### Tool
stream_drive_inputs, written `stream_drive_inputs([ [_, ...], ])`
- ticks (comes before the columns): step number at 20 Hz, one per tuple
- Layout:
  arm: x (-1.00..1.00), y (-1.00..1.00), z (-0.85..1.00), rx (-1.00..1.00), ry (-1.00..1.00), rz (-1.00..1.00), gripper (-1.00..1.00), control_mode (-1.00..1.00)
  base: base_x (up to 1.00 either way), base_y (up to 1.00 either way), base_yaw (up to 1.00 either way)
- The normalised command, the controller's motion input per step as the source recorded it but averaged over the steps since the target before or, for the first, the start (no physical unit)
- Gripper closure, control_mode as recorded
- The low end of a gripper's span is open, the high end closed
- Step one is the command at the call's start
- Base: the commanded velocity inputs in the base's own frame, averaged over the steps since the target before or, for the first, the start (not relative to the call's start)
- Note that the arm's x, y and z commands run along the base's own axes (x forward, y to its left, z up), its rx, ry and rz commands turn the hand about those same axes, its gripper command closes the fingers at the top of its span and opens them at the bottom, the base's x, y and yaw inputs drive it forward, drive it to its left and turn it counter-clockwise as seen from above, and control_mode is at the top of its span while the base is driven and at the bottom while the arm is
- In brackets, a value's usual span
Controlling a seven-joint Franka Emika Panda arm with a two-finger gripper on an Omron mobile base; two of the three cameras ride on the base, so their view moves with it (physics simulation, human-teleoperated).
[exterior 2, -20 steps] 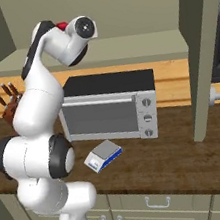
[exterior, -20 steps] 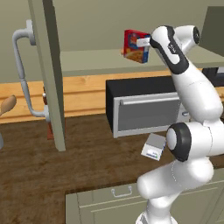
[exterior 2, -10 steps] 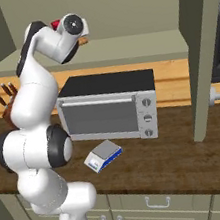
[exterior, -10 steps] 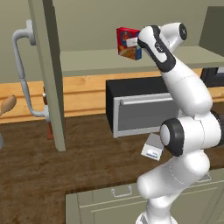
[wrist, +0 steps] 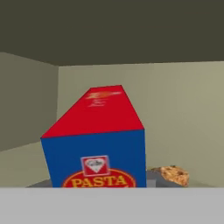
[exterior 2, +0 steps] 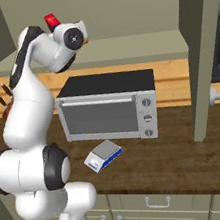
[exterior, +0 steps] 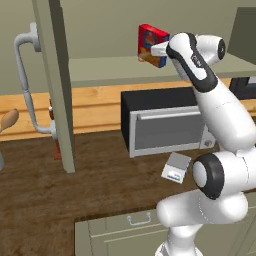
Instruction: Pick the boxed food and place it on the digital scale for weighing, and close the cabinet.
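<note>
The digital scale [exterior: 176,167] lies flat on the counter [exterior: 100,185] before the toaster oven [exterior: 165,125]. Above, the arm reaches up and forward into the open cabinet [exterior: 55,85], its end effector [exterior: 159,50] clamped on the boxed food [exterior: 151,45], which stands roughly upright, slightly tilted, above the shelf.

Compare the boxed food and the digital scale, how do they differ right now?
The boxed food is a tall red and blue carton; the digital scale is a flat light-grey pad. The boxed food is up in the open cabinet, shut in the gripper; the digital scale lies untouched on the wooden counter before the toaster oven. Both are small.
</note>
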Motion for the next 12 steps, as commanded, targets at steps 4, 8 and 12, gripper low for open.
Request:
stream_drive_inputs([
  [4,-0.78,-0.02,0.0,0.14,-0.2,0.0,1.0,-1.0,0.0,0.0,0.0],
  [8,-0.98,0.0,0.0,0.11,-0.18,0.0,1.0,-1.0,0.0,0.0,0.0],
  [12,-1.0,0.0,0.18,0.11,-0.14,0.0,1.0,-1.0,0.0,0.0,0.0],
])
